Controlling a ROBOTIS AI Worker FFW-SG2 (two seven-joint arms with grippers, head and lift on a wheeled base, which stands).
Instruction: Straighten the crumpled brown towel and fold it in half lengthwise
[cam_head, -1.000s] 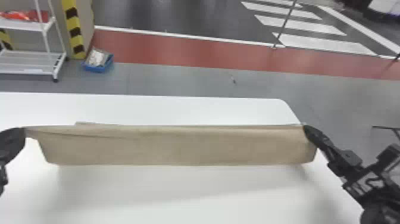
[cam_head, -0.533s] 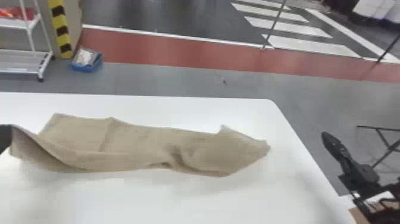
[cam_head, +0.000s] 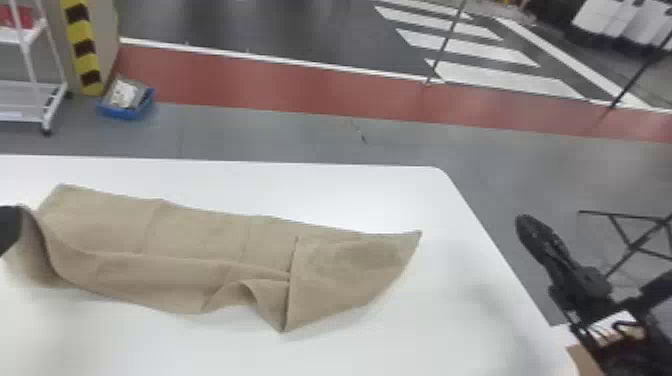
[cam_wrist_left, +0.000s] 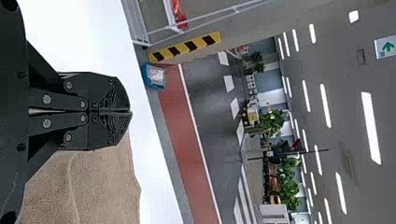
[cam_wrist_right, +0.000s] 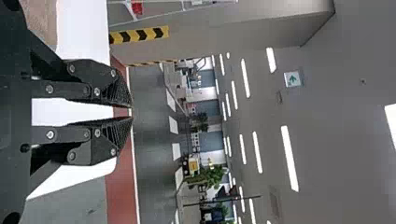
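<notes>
L gripper (cam_head: 9, 229) pinches the brown towel (cam_head: 195, 250) at its raised L end, fingers tog.; rest of it lies rumpled on the white table (cam_head: 440, 310). R gripper (cam_head: 527, 224), fingers spread w/ a gap, is just past the tabletop's R edge.

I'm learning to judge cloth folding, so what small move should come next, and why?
Probably bring the right gripper in over the table toward the loose right end of the brown towel. That gripper stands open beyond the table's right edge, and that end lies creased and unheld. The left gripper seems to pinch the other end, so regripping might let both pull it straight.
</notes>
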